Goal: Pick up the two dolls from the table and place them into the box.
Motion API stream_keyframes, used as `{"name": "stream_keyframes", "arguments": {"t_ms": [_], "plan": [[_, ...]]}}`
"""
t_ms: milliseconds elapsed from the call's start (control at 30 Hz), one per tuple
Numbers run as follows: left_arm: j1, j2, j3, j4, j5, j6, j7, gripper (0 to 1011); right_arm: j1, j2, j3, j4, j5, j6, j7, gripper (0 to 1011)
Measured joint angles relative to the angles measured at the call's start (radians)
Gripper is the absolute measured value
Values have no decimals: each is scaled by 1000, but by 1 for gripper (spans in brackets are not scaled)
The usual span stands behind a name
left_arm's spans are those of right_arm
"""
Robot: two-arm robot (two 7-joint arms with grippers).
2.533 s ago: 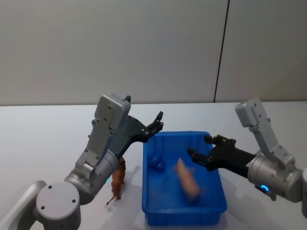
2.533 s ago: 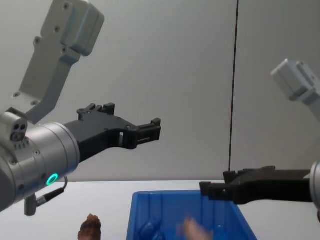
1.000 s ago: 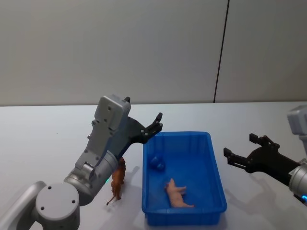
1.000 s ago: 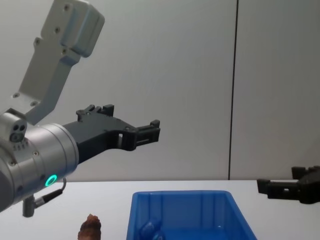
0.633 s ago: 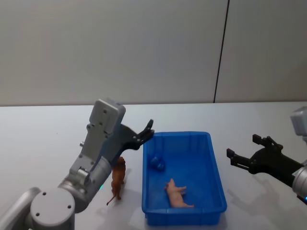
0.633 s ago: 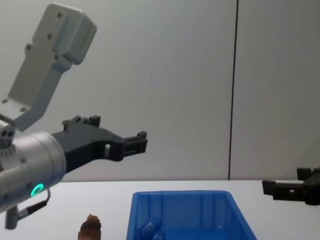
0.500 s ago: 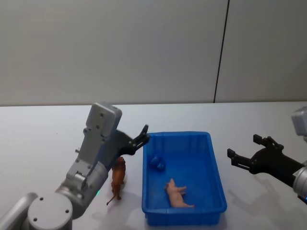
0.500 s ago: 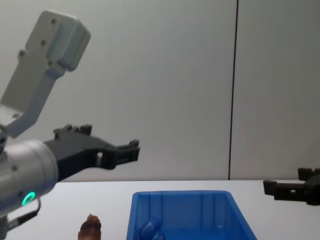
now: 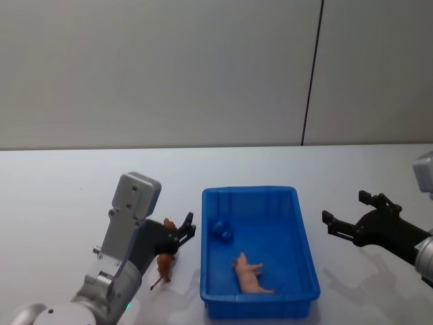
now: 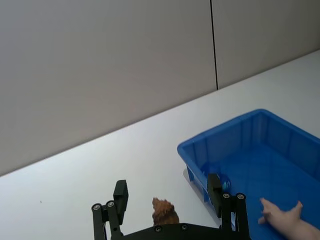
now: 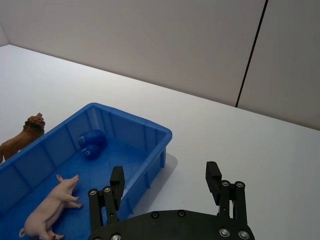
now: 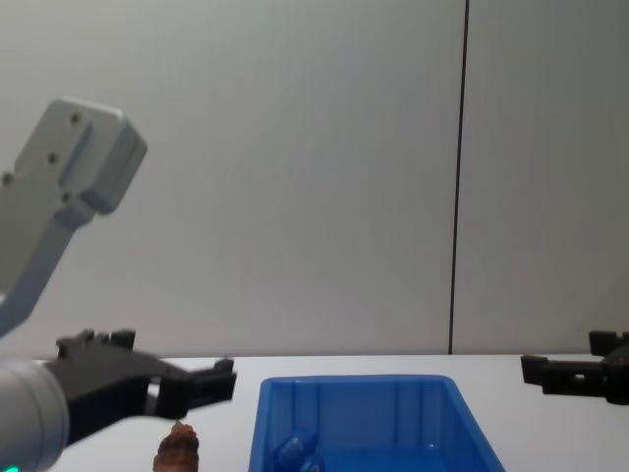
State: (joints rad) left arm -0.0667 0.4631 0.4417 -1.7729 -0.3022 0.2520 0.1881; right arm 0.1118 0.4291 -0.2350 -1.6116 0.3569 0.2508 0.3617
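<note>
**One doll in the box, one on the table beside it**

The pink doll (image 9: 249, 273) lies on its side on the floor of the box (image 9: 249, 190), towards the near end. A small blue lump (image 9: 220, 231) sits in the box's far left corner, well apart from the doll. From the right wrist view the pink doll (image 11: 52, 205) shows four legs and a curled tail, with the blue lump (image 11: 92, 141) close against the left wall.

The brown doll (image 9: 166, 261) stands upright on the table (image 9: 67, 196), just outside the box's left wall and near it. In the chest view its knobbly head (image 12: 178, 449) rises just left of the box's corner.

The left pincer (image 9: 184, 238) is low over the table, right by the brown doll's head, with its fingers spread wide. In the left wrist view the doll's head (image 10: 164, 212) sits in the gap between the two fingers (image 10: 120, 189). Whether either finger touches the doll is hard to say; they seem to stand clear of it on both sides. The box's far left corner (image 10: 187, 150) lies just past one fingertip.

The right pincer (image 9: 345, 208) hangs above the table to the right of the box, well apart from it, also spread wide and holding nothing. It points towards the box.
</note>
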Motion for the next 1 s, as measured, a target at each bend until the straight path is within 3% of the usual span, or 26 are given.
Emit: {"name": "stream_keyframes", "arguments": {"t_ms": [467,1000], "plan": [[47,3,0,23,-68,28,4,1001,-1,1,1,-1,1,0,0,1001],[49,-14,-9,110,-90,7,-42,1001,-2,2,1,-1,1,0,0,1001]]}}
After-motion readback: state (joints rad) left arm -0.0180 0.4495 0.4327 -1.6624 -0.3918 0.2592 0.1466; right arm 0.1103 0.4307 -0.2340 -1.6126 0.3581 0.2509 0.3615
